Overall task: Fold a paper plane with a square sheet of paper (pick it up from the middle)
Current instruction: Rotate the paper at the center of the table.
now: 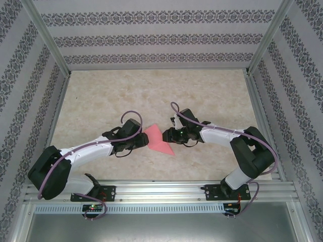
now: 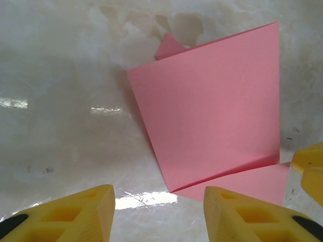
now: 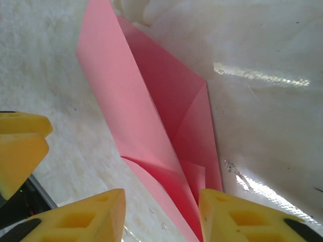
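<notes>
The pink sheet of paper (image 1: 159, 140) lies mid-table between both grippers, folded into a loose pointed shape with a raised flap, roughly a paper plane. In the left wrist view the upright flap of the paper (image 2: 212, 116) stands ahead, a lower layer flat beneath it. My left gripper (image 2: 159, 212) is open over bare table at the paper's near corner. In the right wrist view the paper (image 3: 151, 116) runs towards my open right gripper (image 3: 161, 217), its folded end lying between the fingers close to the right fingertip (image 3: 237, 212), not pinched.
The beige marbled tabletop (image 1: 151, 96) stretches behind the paper. Patterned walls (image 1: 151, 38) and metal posts close in three sides. An aluminium rail (image 1: 161, 191) runs along the near edge. The grippers (image 1: 146, 142) (image 1: 170, 135) face each other, a paper's width apart.
</notes>
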Controlling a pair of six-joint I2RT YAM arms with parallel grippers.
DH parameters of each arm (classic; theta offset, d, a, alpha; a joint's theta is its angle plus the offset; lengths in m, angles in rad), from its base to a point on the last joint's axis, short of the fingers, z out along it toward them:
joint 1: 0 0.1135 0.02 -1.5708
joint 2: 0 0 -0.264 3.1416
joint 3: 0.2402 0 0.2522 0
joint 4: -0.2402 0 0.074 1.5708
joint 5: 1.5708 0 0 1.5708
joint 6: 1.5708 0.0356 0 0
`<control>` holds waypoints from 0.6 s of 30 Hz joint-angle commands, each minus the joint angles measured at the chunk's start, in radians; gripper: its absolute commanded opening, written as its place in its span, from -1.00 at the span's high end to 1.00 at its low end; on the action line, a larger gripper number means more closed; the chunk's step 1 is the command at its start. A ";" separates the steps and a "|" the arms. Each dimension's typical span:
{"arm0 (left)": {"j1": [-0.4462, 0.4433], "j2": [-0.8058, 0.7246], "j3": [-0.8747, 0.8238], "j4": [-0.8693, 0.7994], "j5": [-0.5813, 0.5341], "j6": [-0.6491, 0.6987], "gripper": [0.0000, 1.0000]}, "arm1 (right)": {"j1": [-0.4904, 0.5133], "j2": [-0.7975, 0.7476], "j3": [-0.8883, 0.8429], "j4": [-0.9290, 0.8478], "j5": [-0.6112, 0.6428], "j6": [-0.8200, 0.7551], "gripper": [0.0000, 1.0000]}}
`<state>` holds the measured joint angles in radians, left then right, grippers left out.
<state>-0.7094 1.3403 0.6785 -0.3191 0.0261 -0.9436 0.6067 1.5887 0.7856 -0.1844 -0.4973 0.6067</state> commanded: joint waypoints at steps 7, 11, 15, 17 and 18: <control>-0.009 0.030 0.049 0.032 0.019 0.023 0.01 | -0.010 0.117 0.116 -0.009 -0.002 -0.081 0.08; -0.009 0.025 0.048 0.024 0.014 0.022 0.01 | -0.010 0.186 0.168 -0.011 -0.025 -0.089 0.12; -0.009 0.019 0.046 0.022 0.010 0.023 0.01 | -0.019 0.205 0.165 0.019 -0.032 -0.067 0.32; -0.009 0.019 0.046 0.021 0.008 0.025 0.01 | -0.032 0.192 0.131 0.072 -0.038 -0.030 0.43; -0.009 0.018 0.046 0.022 0.008 0.026 0.01 | -0.039 0.183 0.107 0.111 -0.045 -0.003 0.49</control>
<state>-0.7101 1.3663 0.6998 -0.3138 0.0402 -0.9432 0.5896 1.7847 0.9237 -0.1650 -0.5171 0.5598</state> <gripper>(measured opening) 0.495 0.267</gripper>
